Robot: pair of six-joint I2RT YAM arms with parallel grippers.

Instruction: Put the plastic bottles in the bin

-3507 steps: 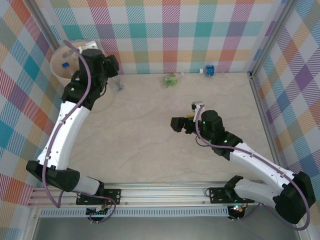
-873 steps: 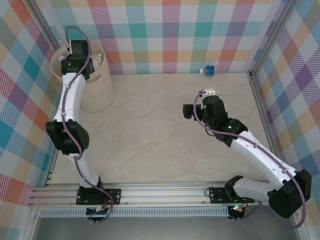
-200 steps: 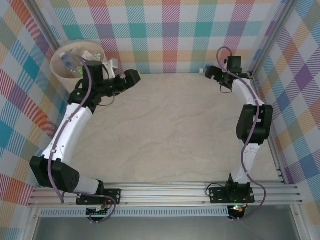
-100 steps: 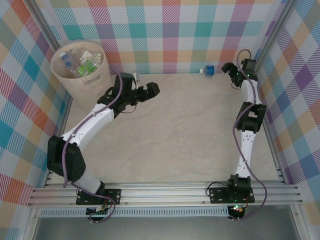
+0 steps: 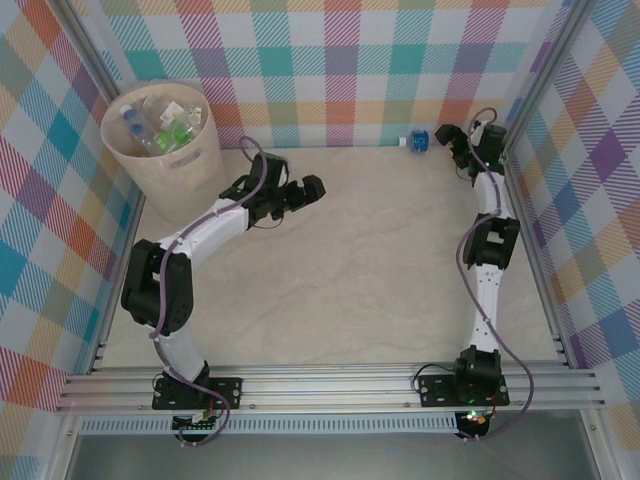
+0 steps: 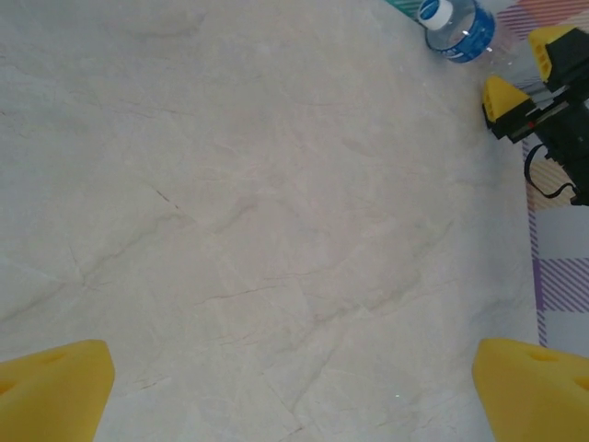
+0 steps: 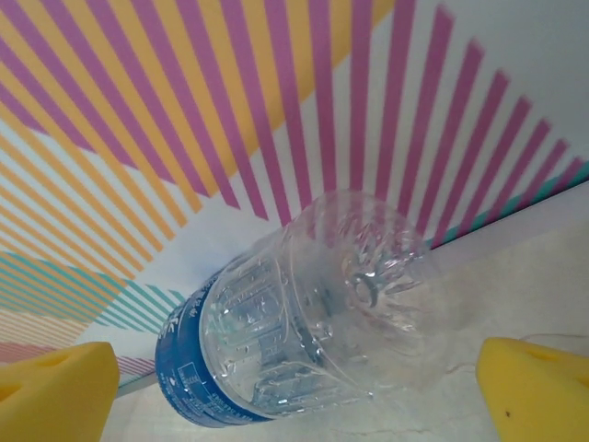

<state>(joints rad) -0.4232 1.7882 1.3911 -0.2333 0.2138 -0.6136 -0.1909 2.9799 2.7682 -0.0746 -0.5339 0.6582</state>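
While the tall round beige-pink plastic bin [image 5: 178,186] sits unmoved far-left, clear plastic bottles [image 5: 160,122] inside, left gripper [image 5: 310,189] hangs right of it — jaws wide apart, empty. Right gripper [image 5: 448,138] has edged closer to the clear blue-labelled bottle [image 5: 418,140] at the checked far wall [image 5: 340,70] — jaws apart, unclamped.

You have one bin [image 5: 178,178], one blue-labelled bottle [image 5: 418,139] outside it, and several bottles [image 5: 160,125] inside, too jumbled to count.

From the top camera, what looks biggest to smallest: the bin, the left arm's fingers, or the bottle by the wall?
Tall round beige-pink plastic bin
Black left fingers (nearer the camera, so unsure)
Small clear blue-labelled bottle
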